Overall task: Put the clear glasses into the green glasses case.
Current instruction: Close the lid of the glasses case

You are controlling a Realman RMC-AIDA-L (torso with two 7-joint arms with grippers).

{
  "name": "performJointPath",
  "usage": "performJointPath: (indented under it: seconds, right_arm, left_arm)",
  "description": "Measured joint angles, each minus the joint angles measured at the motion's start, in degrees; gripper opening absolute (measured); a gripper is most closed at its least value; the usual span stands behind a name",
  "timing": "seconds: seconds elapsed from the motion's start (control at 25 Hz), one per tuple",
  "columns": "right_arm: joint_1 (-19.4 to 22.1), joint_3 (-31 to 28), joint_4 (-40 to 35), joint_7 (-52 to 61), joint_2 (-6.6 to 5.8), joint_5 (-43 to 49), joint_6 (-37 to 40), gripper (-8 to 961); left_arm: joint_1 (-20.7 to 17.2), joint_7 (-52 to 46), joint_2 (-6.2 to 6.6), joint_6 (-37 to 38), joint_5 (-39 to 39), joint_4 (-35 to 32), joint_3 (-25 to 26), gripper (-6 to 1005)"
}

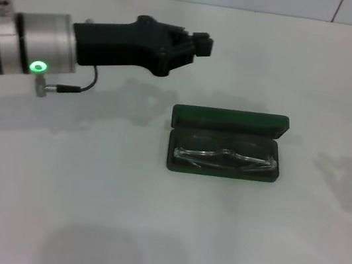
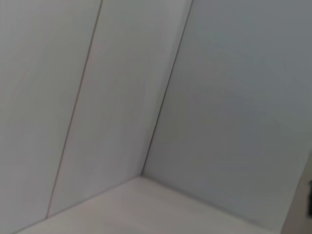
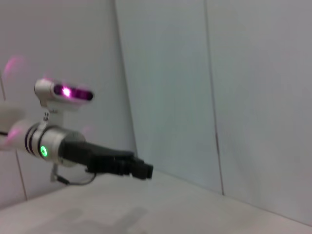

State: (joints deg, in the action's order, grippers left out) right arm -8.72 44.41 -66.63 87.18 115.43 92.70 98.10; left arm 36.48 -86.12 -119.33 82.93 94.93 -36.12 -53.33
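At the left of the head view the left gripper (image 1: 202, 45) reaches in above the white table (image 1: 83, 211), held level and pointing toward the right, up and to the left of the case and well apart from it. Its fingers sit close together at the tip and hold nothing. Right of it, near the middle of the table, the green glasses case (image 1: 226, 143) lies open, its lid (image 1: 230, 121) standing up along the far side. The clear glasses (image 1: 225, 158) lie inside the tray, their long axis running left to right along the case's length, temple arms folded.

The right wrist view shows the left gripper (image 3: 142, 170) from the side, above the table, with the tiled wall (image 3: 243, 87) behind; the case does not appear there. The left wrist view shows only the wall (image 2: 219, 97) and a strip of table. The right gripper appears in no view.
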Motion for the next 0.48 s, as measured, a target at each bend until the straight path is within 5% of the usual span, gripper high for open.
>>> performJointPath:
  seconds: [0.28, 0.48]
  right_arm:
    - [0.16, -12.44, 11.05, -7.06, -0.09, 0.82, 5.06, 114]
    - [-0.02, -13.98, 14.88, -11.06, -0.11, 1.54, 4.44, 113]
  left_arm:
    - [3.27, -0.8, -0.17, -8.43, 2.27, 0.8, -8.59, 98]
    - [3.73, -0.31, -0.69, -13.19, 1.18, 1.45, -15.41, 126]
